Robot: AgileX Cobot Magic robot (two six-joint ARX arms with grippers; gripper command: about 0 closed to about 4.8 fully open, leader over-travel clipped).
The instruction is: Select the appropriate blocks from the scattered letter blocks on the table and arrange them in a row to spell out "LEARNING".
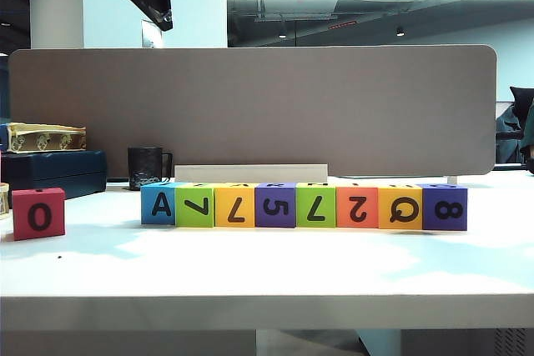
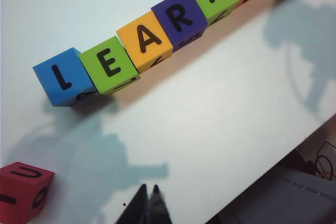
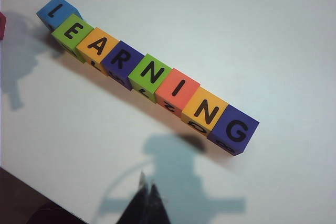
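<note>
Eight matte blocks (image 3: 149, 74) sat touching in one row on the white table (image 1: 267, 273), tops spelling LEARNING (blue through purple). Both my left gripper (image 2: 148, 190) and right gripper (image 3: 147, 187) hovered above, jaws closed on nothing.

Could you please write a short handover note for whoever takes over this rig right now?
Left gripper: jaws shut, holding nothing, hovering above the table near the row's L end.
Right gripper: jaws look shut, empty, above the table near the G end.
Row: eight blocks side by side, tops spelling LEARNING, from the blue block to the purple G block.
The red cube marked O sits apart, to the left in the exterior view, unused.
Done: the word is spelled. The blue L block sits slightly turned.
Left: probably only retracting both arms, perhaps squaring the L.
</note>
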